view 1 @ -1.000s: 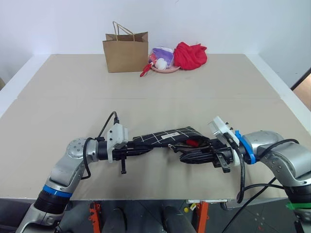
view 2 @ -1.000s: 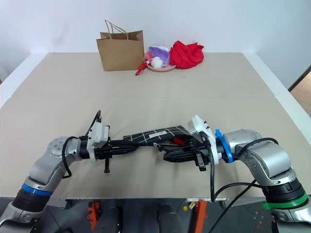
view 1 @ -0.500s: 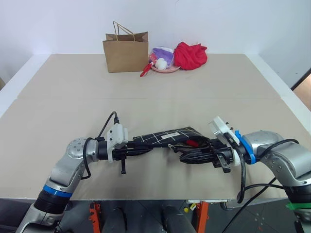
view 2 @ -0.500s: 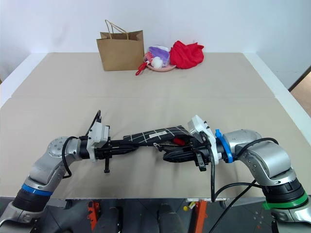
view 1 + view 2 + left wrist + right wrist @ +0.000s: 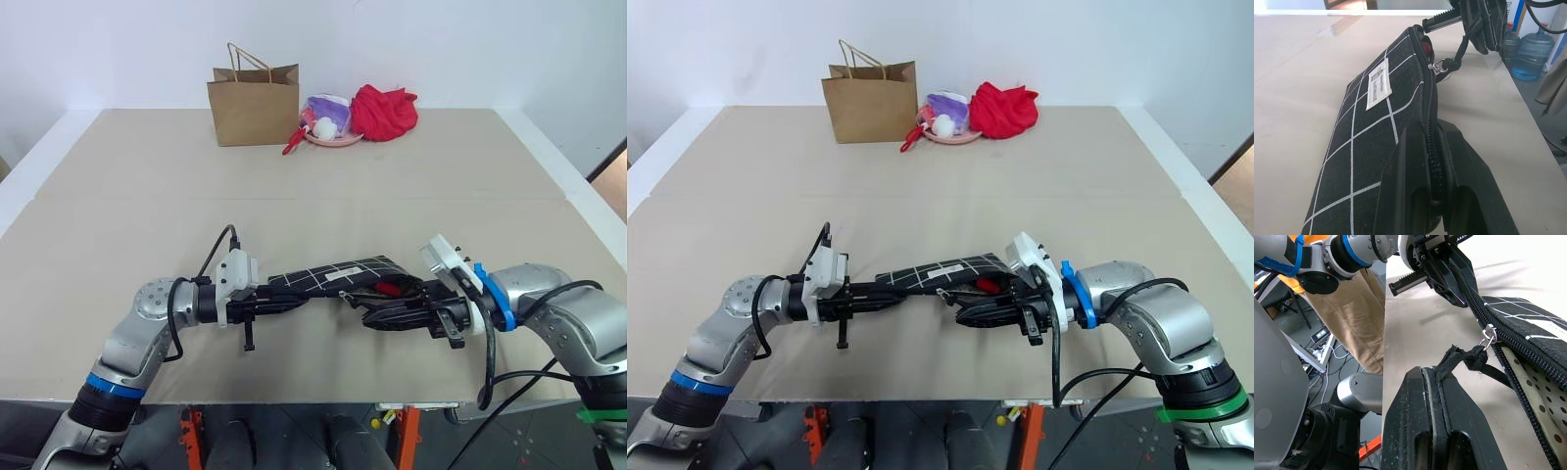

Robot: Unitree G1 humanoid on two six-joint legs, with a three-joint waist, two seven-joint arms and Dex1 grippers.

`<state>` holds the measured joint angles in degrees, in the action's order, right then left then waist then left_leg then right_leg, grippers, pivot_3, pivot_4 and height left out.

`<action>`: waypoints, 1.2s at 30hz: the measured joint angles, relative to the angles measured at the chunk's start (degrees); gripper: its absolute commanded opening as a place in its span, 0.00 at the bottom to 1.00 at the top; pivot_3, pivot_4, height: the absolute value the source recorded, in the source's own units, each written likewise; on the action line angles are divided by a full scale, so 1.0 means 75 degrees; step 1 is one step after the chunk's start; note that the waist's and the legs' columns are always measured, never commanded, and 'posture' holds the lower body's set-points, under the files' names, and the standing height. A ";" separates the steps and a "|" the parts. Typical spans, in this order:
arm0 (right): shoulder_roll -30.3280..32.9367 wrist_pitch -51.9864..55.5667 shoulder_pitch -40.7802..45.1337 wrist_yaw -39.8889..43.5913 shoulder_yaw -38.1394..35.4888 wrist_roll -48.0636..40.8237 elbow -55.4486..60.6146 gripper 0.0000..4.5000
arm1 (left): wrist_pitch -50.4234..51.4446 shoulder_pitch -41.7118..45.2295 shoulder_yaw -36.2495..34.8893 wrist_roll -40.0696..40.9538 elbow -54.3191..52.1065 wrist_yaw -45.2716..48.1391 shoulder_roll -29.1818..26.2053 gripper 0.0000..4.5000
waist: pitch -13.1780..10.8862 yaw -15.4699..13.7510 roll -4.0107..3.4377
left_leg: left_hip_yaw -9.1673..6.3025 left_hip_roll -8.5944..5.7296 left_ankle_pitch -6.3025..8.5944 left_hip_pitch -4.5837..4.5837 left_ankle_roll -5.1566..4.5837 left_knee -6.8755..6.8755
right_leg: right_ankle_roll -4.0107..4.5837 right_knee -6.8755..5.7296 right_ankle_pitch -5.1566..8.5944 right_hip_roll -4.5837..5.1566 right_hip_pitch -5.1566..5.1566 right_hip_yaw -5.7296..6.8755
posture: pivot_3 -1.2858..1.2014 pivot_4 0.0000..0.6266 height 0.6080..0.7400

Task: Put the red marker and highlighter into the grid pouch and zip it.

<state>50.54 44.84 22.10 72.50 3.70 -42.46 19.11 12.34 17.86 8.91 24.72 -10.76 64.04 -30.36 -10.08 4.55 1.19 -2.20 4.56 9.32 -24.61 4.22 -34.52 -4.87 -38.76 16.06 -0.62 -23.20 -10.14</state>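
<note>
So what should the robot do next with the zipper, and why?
Probably pull the zipper pull along with the right gripper, away from the end the left gripper pinches. The right one is shut on the pull's cord, the left clamps the pouch, and the mouth at the right end gapes, with something red showing inside.

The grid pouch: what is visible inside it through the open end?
Inside the grid pouch, something red shows at the unzipped end. The fabric covers everything else inside.
</note>
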 measured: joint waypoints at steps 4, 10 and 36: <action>0.0000 0.0000 0.0000 0.0000 0.0000 0.0000 0.0000 0.01 | 0.0000 0.0000 0.0000 0.0000 0.0000 0.0000 0.0000 0.00 | 0.0000 0.0000 0.0000 | 0.0000 0.0000 0.0000 0.0000 0.0000 0.0000 | 0.0000 0.0000 0.0000 0.0000 0.0000 0.0000 | 0.52 0.24 1.00; 0.0000 0.0000 0.0000 0.0000 0.0000 -0.0001 0.0000 0.01 | 0.0000 0.0000 0.0000 0.0000 0.0000 0.0000 0.0000 0.00 | 0.0000 0.0000 0.0000 | 0.0000 0.0000 0.0000 0.0000 0.0000 0.0000 | 0.0000 0.0000 0.0000 0.0000 0.0000 0.0000 | 0.52 0.24 1.00; 0.0505 -0.0844 -0.0648 -0.0052 -0.1370 0.0291 -0.0572 0.01 | -0.0005 0.0052 0.0019 0.0000 0.0002 0.0074 -0.0050 0.00 | -0.0001 -0.0024 0.0001 | 0.0000 -0.0001 0.0001 0.0001 -0.0001 0.0004 | 0.0000 0.0003 0.0001 0.0001 -0.0001 0.0000 | 0.52 0.24 1.00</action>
<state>54.33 38.51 17.24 72.11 -6.58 -40.28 14.82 12.31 18.25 9.05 24.71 -10.75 64.59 -30.73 -10.08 4.37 1.20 -2.20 4.55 9.33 -24.60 4.21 -34.49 -4.87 -38.74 16.07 -0.62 -23.21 -10.14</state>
